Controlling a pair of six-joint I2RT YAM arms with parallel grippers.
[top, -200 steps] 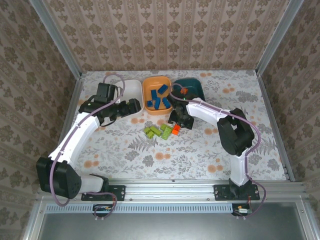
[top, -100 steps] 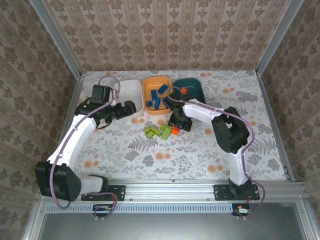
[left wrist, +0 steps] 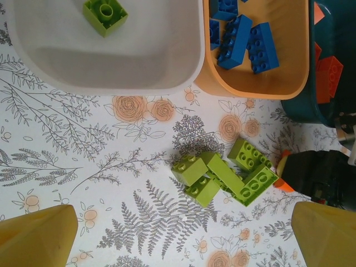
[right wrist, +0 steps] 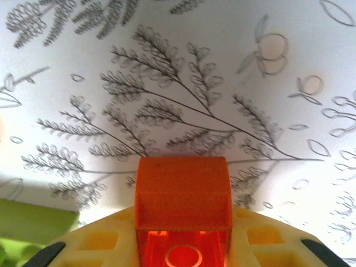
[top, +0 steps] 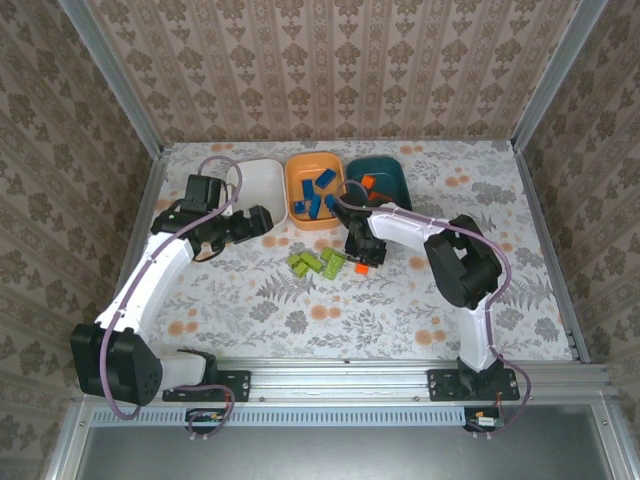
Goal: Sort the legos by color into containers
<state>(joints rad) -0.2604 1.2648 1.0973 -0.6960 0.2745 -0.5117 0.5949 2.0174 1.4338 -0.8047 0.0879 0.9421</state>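
Shifted slightly nearer since before, the right gripper [top: 362,256] is clamped on an orange lego [right wrist: 182,192], its base cut off. Blue legos [left wrist: 245,41] are held in the orange bowl [left wrist: 256,92]; the left gripper [left wrist: 179,233] is spread open.

The orange lego [right wrist: 182,192] runs off the bottom edge

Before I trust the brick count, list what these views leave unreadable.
1. Left wrist view: dark teal bowl cut off by the right edge; its orange bricks cannot be counted.
2. Right wrist view: lime green brick blurred, cut off at the lower left corner.
3. Top view: right claw covers most of its orange brick.
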